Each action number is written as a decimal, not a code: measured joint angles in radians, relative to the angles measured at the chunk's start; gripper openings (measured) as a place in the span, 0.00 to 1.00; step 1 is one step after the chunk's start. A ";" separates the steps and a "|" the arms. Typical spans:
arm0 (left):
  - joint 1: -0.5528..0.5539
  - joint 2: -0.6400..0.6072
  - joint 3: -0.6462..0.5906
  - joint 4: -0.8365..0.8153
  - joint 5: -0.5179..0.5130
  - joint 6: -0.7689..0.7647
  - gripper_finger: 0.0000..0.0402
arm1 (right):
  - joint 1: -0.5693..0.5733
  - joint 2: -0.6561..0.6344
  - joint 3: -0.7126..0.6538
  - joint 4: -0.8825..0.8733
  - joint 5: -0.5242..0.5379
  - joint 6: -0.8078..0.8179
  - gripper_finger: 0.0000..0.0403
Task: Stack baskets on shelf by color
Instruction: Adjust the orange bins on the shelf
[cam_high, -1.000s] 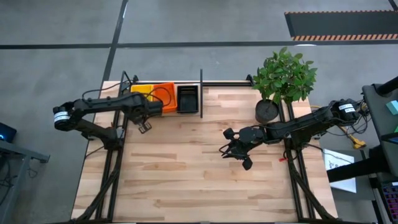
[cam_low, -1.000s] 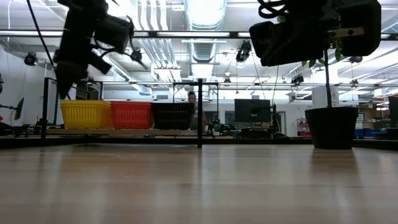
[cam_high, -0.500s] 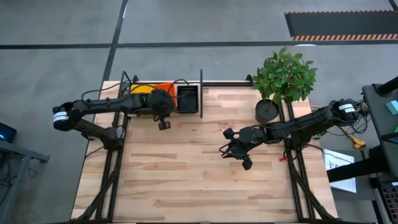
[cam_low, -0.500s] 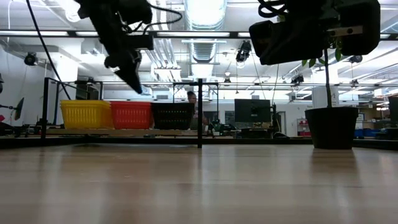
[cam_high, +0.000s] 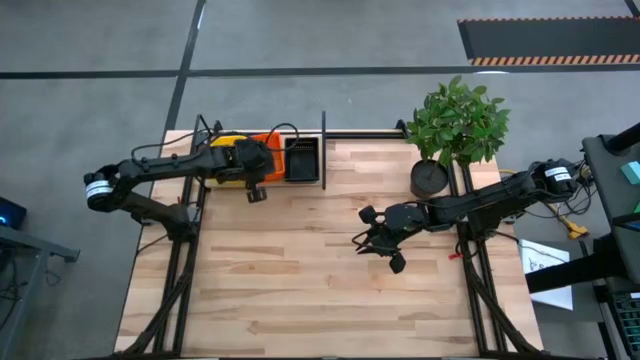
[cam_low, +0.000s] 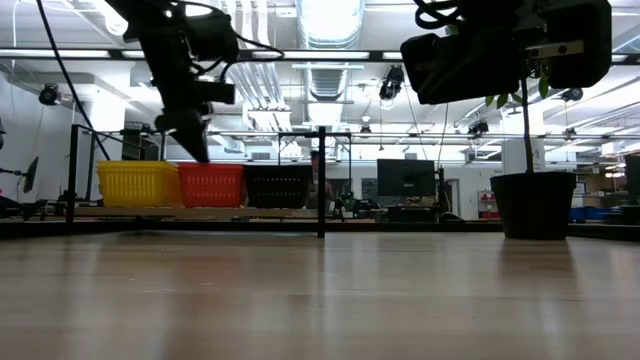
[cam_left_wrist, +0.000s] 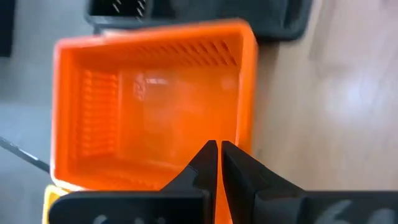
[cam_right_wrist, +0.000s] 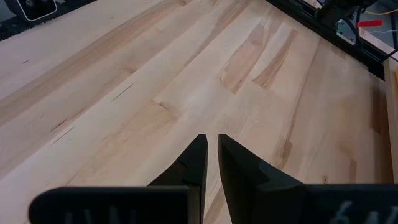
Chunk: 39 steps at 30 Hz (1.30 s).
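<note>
— Orange plastic was seen beneath the left gripper (cam_left_wrist: 217, 148): the red-orange basket (cam_left_wrist: 155, 99) stood on the shelf (cam_high: 350, 134), between the yellow basket (cam_low: 138, 183) and the black basket (cam_high: 302, 159), all three side by side. Were the fingers parted?

— They were pressed together, nothing held, above the orange basket's near rim. The right gripper (cam_right_wrist: 210, 144) was held over bare boards mid-table, its fingers nearly together, also empty.

— What room was left?

— The shelf ran along the far edge, a black divider post (cam_low: 321, 180) just beside the black basket. The wooden table (cam_high: 300, 280) was wide and bare; a potted plant (cam_high: 452, 130) stood at the far right corner. A workshop with ceiling lights was seen behind.
</note>
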 joint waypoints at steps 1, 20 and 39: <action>0.000 0.000 0.000 -0.022 0.001 -0.004 0.01 | 0.000 0.000 0.000 0.000 0.000 0.000 0.08; 0.000 -0.005 0.007 -0.171 0.008 -0.007 0.01 | 0.000 0.000 0.000 0.000 0.000 0.013 0.08; 0.125 0.040 0.013 0.215 -0.050 0.255 0.01 | 0.000 0.000 0.000 -0.001 0.000 -0.002 0.08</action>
